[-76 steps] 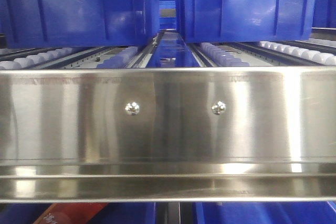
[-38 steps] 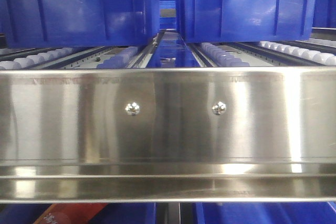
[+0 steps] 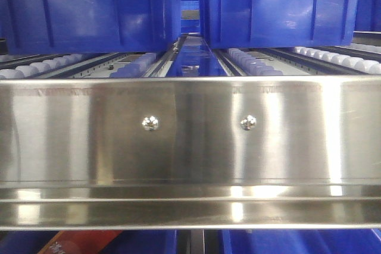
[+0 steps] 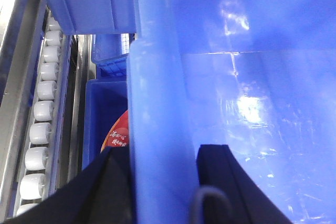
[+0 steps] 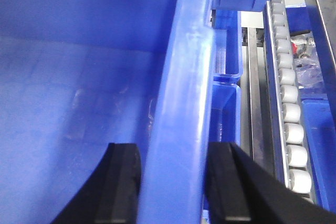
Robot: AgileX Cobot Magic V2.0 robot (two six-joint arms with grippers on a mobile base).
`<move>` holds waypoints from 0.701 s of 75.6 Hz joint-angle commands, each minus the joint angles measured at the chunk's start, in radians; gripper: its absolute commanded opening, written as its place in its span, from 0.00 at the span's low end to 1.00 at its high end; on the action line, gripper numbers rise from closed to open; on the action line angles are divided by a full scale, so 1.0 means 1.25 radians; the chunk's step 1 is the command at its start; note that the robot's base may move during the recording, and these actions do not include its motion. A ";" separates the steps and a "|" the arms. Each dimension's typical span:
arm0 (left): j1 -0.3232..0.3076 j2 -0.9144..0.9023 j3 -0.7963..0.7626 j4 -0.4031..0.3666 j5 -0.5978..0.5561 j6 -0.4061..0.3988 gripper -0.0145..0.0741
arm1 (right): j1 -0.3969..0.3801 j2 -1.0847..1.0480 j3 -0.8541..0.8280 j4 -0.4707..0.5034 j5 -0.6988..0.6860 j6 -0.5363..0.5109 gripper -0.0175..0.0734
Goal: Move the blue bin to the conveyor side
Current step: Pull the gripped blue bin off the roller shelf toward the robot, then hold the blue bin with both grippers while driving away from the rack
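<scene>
The blue bin is being pinched by its thickened rim between the black jaws of the left gripper, at 6 o'clock in the left wrist view. Another stretch of rim is being clamped likewise by the right gripper. White rollers are being shown at 9 o'clock of the bin there, and at 3 o'clock in the right wrist view.

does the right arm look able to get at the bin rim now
Likely yes: the right gripper straddles the bin rim, one finger inside the wall, one outside, nothing between. Whether it grips is unclear.
</scene>
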 commanded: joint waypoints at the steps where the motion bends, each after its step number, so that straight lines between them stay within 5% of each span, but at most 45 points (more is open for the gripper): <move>1: 0.000 -0.018 -0.010 0.041 -0.065 0.006 0.15 | -0.005 -0.018 -0.019 -0.041 -0.065 -0.022 0.11; 33: 0.000 -0.018 -0.010 0.042 -0.065 0.006 0.15 | -0.005 -0.018 -0.019 -0.041 -0.065 -0.022 0.11; 53: 0.000 -0.018 -0.010 0.042 -0.065 0.006 0.15 | -0.005 -0.018 -0.019 -0.041 -0.174 -0.022 0.11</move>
